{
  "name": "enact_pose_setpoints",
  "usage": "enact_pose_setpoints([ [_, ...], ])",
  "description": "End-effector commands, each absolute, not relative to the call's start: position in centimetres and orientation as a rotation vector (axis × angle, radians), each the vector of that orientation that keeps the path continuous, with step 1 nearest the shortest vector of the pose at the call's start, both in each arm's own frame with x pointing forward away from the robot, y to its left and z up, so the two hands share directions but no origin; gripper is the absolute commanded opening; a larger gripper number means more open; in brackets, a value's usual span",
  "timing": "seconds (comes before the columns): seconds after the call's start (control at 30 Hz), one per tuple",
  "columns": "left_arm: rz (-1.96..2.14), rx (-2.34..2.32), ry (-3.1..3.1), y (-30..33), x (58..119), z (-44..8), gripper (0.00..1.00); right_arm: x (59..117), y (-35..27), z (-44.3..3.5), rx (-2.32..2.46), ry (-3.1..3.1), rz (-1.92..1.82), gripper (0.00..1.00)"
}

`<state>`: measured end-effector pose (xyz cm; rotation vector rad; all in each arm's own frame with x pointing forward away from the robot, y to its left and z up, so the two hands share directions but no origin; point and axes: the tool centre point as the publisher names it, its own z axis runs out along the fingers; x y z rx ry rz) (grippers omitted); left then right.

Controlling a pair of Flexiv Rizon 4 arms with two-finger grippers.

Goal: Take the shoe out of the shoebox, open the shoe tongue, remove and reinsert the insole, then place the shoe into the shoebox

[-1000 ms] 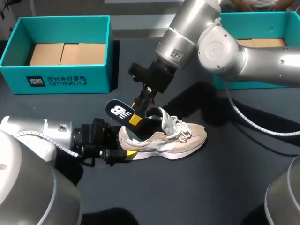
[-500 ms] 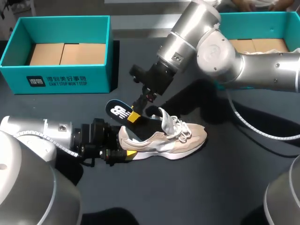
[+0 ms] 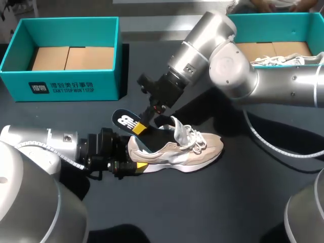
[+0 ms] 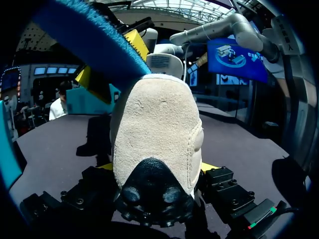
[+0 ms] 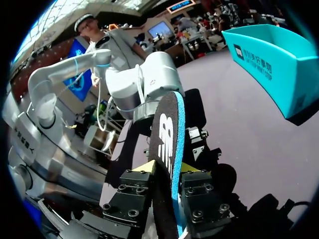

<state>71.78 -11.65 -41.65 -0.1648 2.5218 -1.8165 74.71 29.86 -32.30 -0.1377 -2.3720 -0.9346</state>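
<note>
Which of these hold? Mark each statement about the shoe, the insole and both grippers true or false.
1. The right gripper is shut on the insole. True.
2. The left gripper clamps the shoe at its heel. True.
3. The shoe sits inside a shoebox. False: it lies on the table, in front of the left shoebox.
4. The insole lies flat on the table. False: it is held tilted above the shoe's opening, clear of the table.
</note>
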Motion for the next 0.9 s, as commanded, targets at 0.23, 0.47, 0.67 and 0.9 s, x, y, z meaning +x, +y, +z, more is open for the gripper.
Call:
enact_pose_setpoints([
  [0.23, -1.814, -0.168, 2.521, -11.8, 71.7, -42.1, 0.00, 74.9, 29.9, -31.7, -0.116, -2.377, -0.950, 0.00],
  [0.47, -1.814, -0.168, 2.521, -11.8, 71.7, -42.1, 0.00, 75.4, 29.2, -29.4, -0.076, -2.371, -0.991, 0.00],
  [0.67, -1.814, -0.168, 2.521, -11.8, 71.7, -42.1, 0.00, 76.3, 29.8, -26.3, -0.098, -2.387, -1.166, 0.00],
  [0.9, -1.814, -0.168, 2.521, -11.8, 71.7, -42.1, 0.00, 77.1, 30.5, -24.6, -0.148, -2.438, -1.263, 0.00],
])
